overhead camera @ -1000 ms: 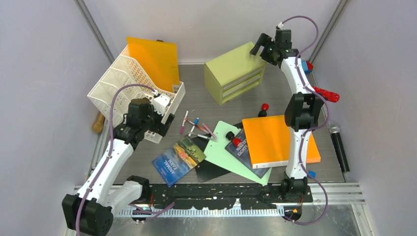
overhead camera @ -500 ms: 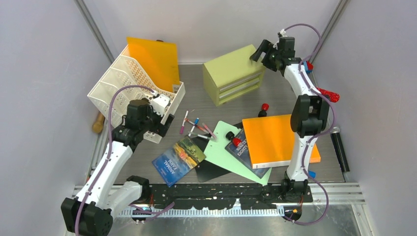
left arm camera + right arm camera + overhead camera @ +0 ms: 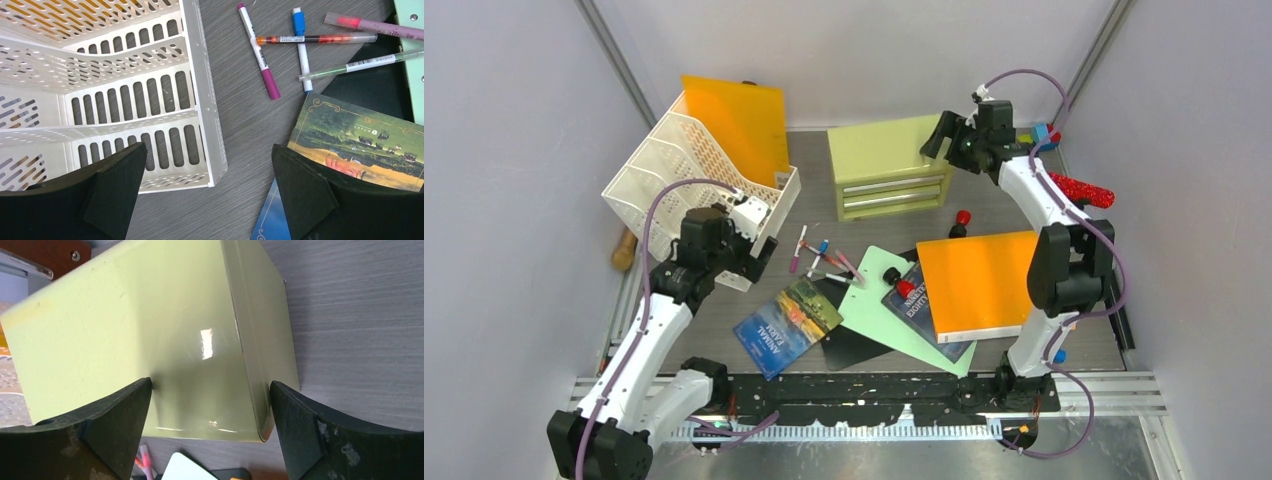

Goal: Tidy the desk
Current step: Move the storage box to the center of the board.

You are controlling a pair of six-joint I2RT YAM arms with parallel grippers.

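The desk (image 3: 994, 205) is a dark grey-brown wood-grain top with a black perforated rail (image 3: 874, 385) along its near edge. My right gripper (image 3: 936, 138) is open at the right end of the yellow-green drawer cabinet (image 3: 879, 150). In the right wrist view my gripper (image 3: 210, 385) straddles the cabinet's (image 3: 125, 330) right edge, one finger over its top and the other over bare desk (image 3: 360, 315). My left gripper (image 3: 762, 255) is open and empty above the desk, by the near corner of the white file rack (image 3: 674, 165). The left wrist view shows my gripper (image 3: 208, 150) between the rack (image 3: 100, 75) and a book (image 3: 360, 140).
Several pens (image 3: 824, 255) lie mid-desk. A picture-cover book (image 3: 786, 325), a green sheet (image 3: 874, 305), a dark blue book (image 3: 914, 305) and an orange book (image 3: 979, 285) overlap near the front. An orange folder (image 3: 739, 120) leans in the rack. A microphone (image 3: 1114, 300) lies at the right.
The cabinet has swung from a tilted pose to square with the desk's front and shifted left. My right gripper moved toward the front and left with it. The left arm barely moved.
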